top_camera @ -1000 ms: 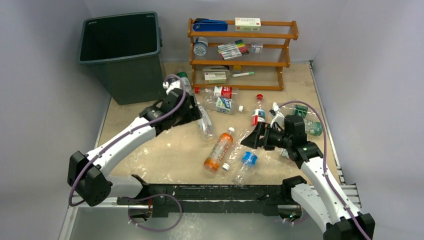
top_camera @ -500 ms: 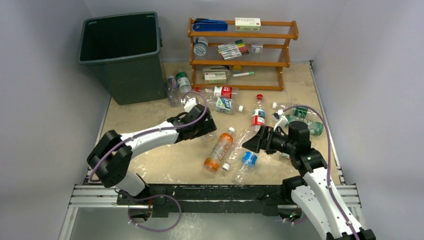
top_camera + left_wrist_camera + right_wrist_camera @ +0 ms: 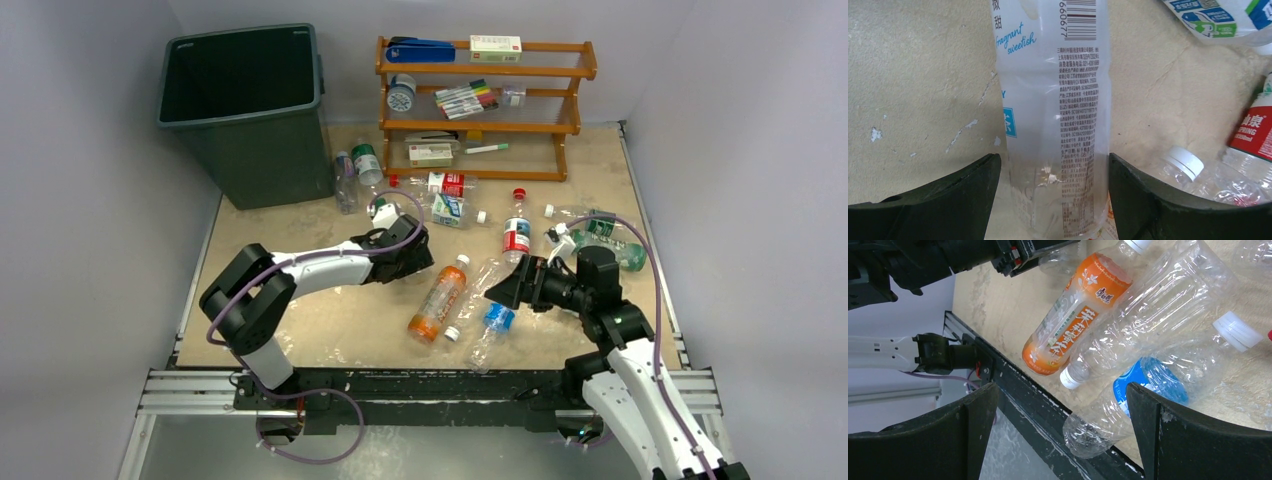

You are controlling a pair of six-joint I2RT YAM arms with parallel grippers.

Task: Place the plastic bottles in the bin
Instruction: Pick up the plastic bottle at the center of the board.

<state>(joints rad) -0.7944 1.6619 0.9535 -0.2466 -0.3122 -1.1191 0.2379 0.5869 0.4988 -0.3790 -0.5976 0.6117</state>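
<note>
Gripper closing on white-labelled bottle (image 3: 1053, 100); bin (image 3: 270, 160) standing far left

Left gripper (image 3: 1054, 165) is closing on the white-labelled bottle on the table (image 3: 913, 100), one finger on each side. Right gripper (image 3: 1062, 390) is hovering with jaws wide apart, holding nothing, over an orange-labelled bottle (image 3: 1070, 320) and a blue-labelled bottle (image 3: 1148, 385). Two more bottles (image 3: 355, 170) are resting just beside the bin's right wall.
</note>
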